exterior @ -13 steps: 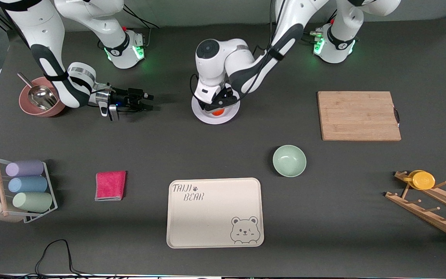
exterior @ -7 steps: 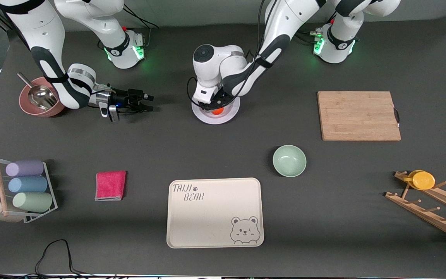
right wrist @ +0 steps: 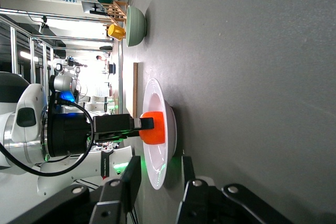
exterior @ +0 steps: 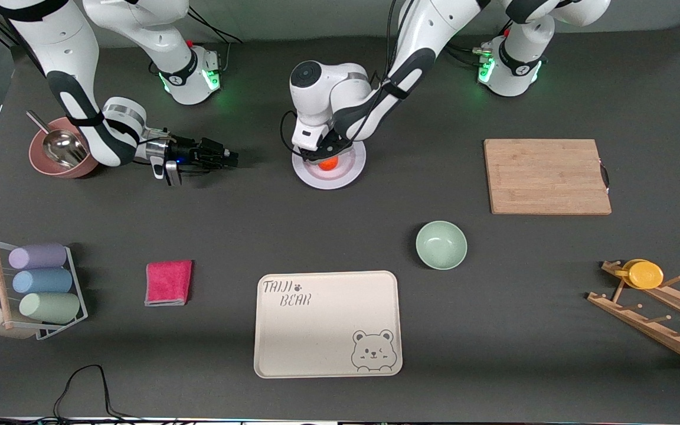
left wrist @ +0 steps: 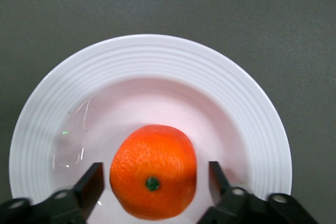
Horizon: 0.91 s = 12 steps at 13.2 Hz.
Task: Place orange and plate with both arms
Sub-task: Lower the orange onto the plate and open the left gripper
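The orange (exterior: 328, 163) rests in the middle of the white plate (exterior: 349, 175), which lies on the table between the two arm bases. My left gripper (exterior: 323, 158) is down over the plate, open, with one finger on each side of the orange and a small gap at both sides. The left wrist view shows the orange (left wrist: 153, 171), the plate's ribbed rim (left wrist: 157, 51) and the gripper (left wrist: 153, 179). My right gripper (exterior: 229, 158) is open and low over the table, beside the plate toward the right arm's end. In its wrist view (right wrist: 157, 182) the plate's rim (right wrist: 155, 94) and the orange (right wrist: 155, 128) lie ahead.
A pink bowl (exterior: 51, 168) with a metal scoop sits by the right arm. A wooden cutting board (exterior: 546, 176), a pale green bowl (exterior: 441, 244), the beige bear tray (exterior: 327, 323), a pink cloth (exterior: 168, 282), a cup rack (exterior: 33, 289) and a wooden rack (exterior: 653, 307) lie nearer the camera.
The left arm's hand has shifted a little over the plate, and the orange now shows closer to the plate's middle. The right gripper has edged slightly toward the plate.
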Each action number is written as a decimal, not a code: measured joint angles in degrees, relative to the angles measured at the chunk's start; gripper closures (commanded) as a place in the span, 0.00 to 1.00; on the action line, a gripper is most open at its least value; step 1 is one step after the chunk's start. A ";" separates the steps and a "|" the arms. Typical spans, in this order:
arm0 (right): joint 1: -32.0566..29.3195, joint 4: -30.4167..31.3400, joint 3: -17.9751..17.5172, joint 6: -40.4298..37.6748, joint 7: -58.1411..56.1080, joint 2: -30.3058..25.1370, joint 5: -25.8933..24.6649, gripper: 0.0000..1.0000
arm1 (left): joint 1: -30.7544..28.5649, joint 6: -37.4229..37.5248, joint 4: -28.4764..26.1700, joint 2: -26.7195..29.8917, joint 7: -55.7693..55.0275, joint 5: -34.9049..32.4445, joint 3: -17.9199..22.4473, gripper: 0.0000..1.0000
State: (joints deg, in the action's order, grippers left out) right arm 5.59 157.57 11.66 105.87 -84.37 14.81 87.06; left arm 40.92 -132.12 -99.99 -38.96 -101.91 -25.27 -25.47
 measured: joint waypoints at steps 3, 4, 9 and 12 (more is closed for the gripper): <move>0.00 -0.01 0.00 0.00 -0.01 0.31 0.00 0.62 | -2.19 4.35 0.57 2.08 5.53 -0.37 0.60 0.00; 0.00 -0.01 0.00 0.00 -0.01 0.40 0.00 0.62 | -3.81 6.05 0.85 3.54 8.31 -0.34 0.65 0.00; 0.11 -0.03 -0.16 -0.06 -1.82 2.11 1.87 0.62 | -15.04 13.52 1.22 13.04 25.24 0.21 0.76 0.00; 0.17 -0.09 -0.23 -0.12 -2.15 2.50 2.30 0.62 | -25.28 18.83 1.73 19.83 48.41 5.48 1.06 0.00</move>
State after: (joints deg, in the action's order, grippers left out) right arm 5.76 157.49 11.43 105.74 -86.52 17.31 89.36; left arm 15.64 -113.29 -98.27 -19.13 -53.50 -19.79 -24.41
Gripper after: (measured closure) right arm 0.612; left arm 0.000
